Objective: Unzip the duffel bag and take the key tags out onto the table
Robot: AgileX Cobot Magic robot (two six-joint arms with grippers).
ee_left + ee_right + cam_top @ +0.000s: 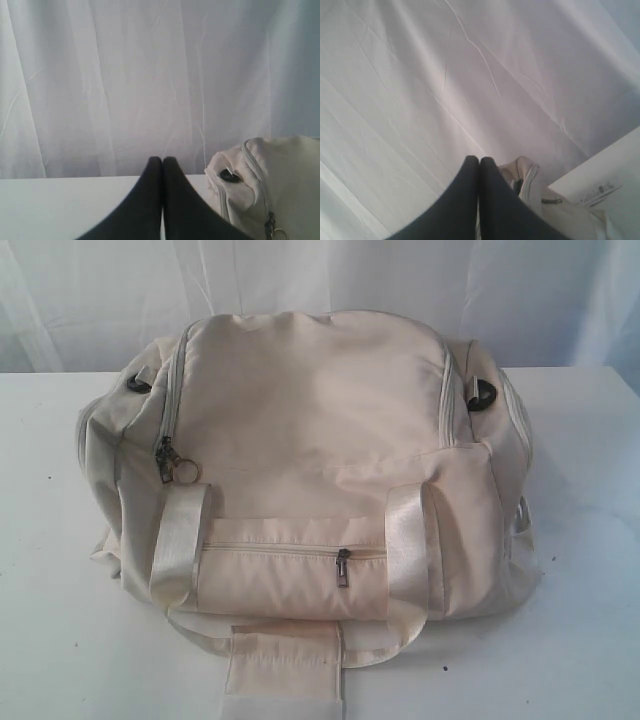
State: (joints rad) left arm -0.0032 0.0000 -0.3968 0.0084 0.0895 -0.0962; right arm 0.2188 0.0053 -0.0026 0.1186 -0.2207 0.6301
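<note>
Jaws pressed fully together on both the left gripper (162, 161) and the right gripper (479, 160); neither holds or touches anything, and each faces the white curtain (100, 75). Mid-table (60, 640) lies the cream duffel bag (300, 420), front pocket toward the exterior camera. Its main zip pull (172, 464) sits on that view's left, and the pocket zip pull (343, 568) hangs near the middle.

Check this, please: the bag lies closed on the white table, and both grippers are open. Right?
Not quite. Both grippers are shut: the left gripper and the right gripper show fingers pressed together in their wrist views. The bag does lie closed on the table.
</note>
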